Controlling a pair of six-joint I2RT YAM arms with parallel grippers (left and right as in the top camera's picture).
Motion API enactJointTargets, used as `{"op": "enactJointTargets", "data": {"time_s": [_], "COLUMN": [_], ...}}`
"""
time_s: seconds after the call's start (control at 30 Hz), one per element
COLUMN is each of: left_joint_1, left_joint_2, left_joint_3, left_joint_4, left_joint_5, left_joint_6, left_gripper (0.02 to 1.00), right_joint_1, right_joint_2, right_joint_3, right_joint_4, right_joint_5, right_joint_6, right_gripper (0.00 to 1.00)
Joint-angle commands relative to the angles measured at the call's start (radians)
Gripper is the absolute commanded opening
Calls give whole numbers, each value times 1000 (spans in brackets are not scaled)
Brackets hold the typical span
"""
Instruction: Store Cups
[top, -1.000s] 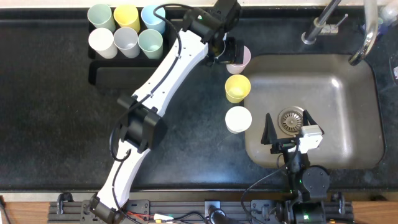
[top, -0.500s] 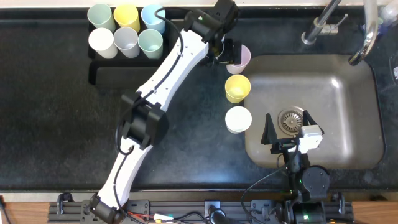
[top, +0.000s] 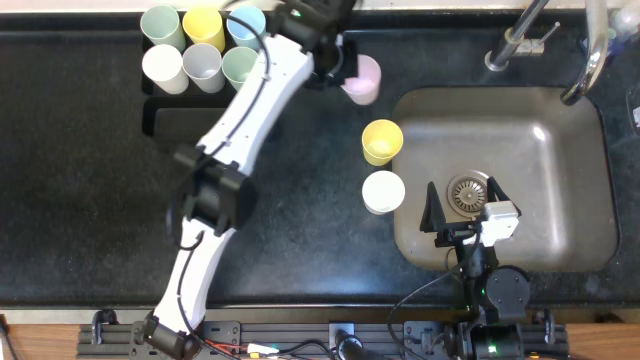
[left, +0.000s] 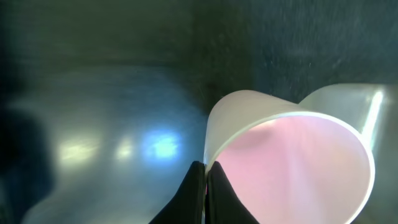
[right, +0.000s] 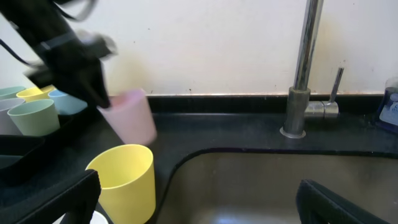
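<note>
right gripper (top: 464, 205) hangs over the sink (top: 540, 130) by the drain, fingers spread wide, holding nothing. white cup (top: 383, 191) and yellow cup (top: 382, 141) stand at the sink's left rim. farther back, left gripper (left: 206, 177) pinches the wall of the tilted pink cup (top: 362, 79), near the tray (top: 160, 110) of cups; the left arm overlaps the tray's right end.

Black speckled countertop (top: 80, 200) — steel sink (top: 545, 140) set in at right, drain (top: 467, 190) mid-basin. Chrome faucet (right: 306, 62) behind; cream wall (right: 205, 43) beyond.
</note>
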Motion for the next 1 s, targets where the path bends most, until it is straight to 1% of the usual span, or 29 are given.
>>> {"op": "enactJointTargets", "data": {"time_s": [0.03,0.1,0.17,0.2,0.23,0.3,0.37,0.43,0.5,0.57,0.63,0.73,0.8,1.0], "left_joint_1": [78,126,193,241,278,386,467,544,587,605,609,611,622,668], "left_joint_2": [-268,-345,-429,-483,-518,-625,-710,-804,-879,-931,-949,-939,-928,-864], "left_joint_3": [30,26,-13,-61,-105,-274,-446,-675,-876,-1024,-1092,-1095,-1095,-1095], "left_joint_4": [-70,-134,-206,-234,-242,-211,-136,-8,120,219,266,269,273,265], "left_joint_5": [-21,-60,-131,-165,-178,-177,-163,-128,-95,-92,-102,-147,-158,-144], "left_joint_6": [-8,-34,-87,-114,-126,-132,-132,-130,-131,-131,-131,-131,-132,-160], "left_gripper": [36,36,36,36,36,36,36,36,36,36,36,38,36,36], "right_joint_1": [-6,-6,-6,-6,-6,-6,-6,-6,-6,-6,-6,-6,-6,-6], "right_joint_2": [-8,-8,-8,-8,-8,-8,-8,-8,-8,-8,-8,-8,-8,-8], "right_joint_3": [-13,-14,-14,-14,-14,-14,-14,-14,-14,-14,-14,-14,-14,-14], "right_joint_4": [5,5,5,5,5,5,5,5,5,5,5,5,5,5], "right_joint_5": [-4,-4,-4,-4,-4,-4,-4,-4,-4,-4,-4,-4,-4,-4], "right_joint_6": [1,1,1,1,1,1,1,1,1,1,1,1,1,1], "right_gripper": [996,998,998,998,998,998,998,998,998,998,996,996,998,996]}}
